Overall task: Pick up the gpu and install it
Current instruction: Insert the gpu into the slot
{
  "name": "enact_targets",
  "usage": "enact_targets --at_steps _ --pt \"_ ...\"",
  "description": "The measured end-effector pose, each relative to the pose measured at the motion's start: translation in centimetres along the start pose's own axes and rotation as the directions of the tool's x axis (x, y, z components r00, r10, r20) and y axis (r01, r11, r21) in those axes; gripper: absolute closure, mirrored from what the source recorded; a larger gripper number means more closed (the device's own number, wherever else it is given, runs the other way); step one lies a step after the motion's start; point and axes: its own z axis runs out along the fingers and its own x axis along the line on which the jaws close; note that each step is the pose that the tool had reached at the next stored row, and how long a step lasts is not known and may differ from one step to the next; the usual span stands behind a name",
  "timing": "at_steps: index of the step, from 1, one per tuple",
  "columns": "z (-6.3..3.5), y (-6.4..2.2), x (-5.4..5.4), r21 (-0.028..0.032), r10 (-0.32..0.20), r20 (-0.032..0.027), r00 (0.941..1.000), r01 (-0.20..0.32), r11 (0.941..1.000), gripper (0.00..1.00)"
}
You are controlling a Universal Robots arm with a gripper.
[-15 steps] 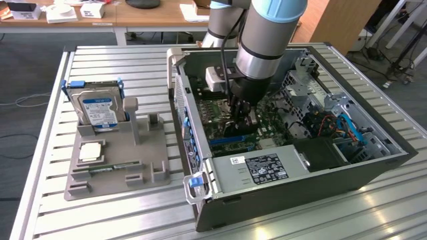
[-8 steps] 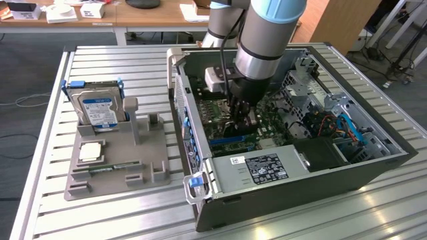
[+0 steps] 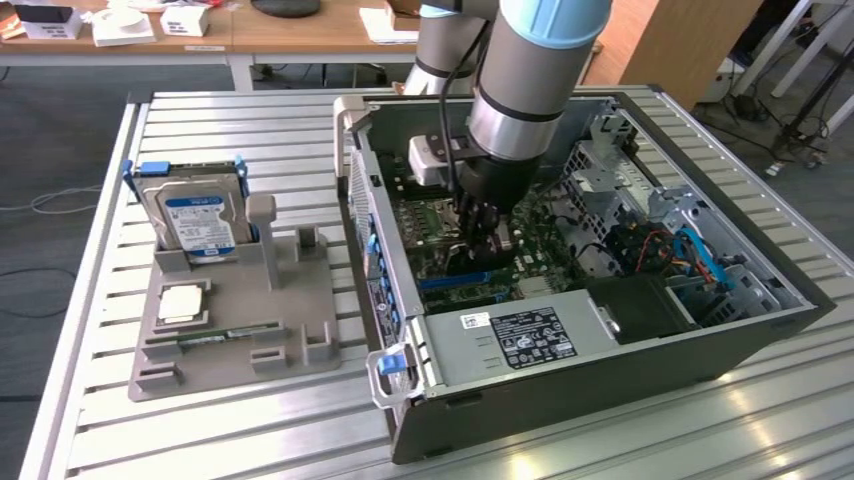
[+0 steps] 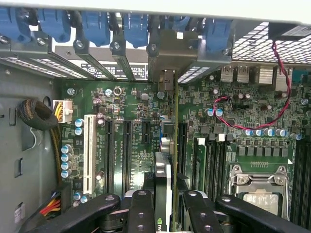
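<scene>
The gpu point(image 4: 166, 145) is seen edge-on in the wrist view, a thin dark card standing upright over the green motherboard point(image 4: 136, 104). Its silver end bracket point(image 4: 165, 53) sits against the case's rear slot wall. My gripper point(image 4: 167, 196) is shut on the card, with black fingers point(image 4: 141, 213) on either side of it. In the exterior view the gripper point(image 3: 481, 228) reaches down into the open computer case point(image 3: 694, 345), and the gpu point(image 3: 491, 248) is low over the motherboard, just above a blue slot point(image 3: 461, 281). Whether the card's edge is seated in a slot is hidden.
A grey holder point(image 3: 287, 330) on the exterior view's left carries a hard drive point(image 3: 200, 215), a processor chip point(image 3: 180, 300) and a RAM stick point(image 3: 214, 338). Inside the case are the power supply point(image 3: 527, 335), drive cage and cables point(image 3: 694, 255), a white slot point(image 4: 89, 153), a red wire point(image 4: 252, 124) and the processor socket point(image 4: 257, 191).
</scene>
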Motion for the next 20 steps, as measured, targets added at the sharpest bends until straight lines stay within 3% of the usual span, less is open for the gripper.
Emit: enact_targets --at_steps 20 --pt "0.37 0.06 0.01 -0.0001 0.0 -0.0001 1.0 0.0 1.0 0.73"
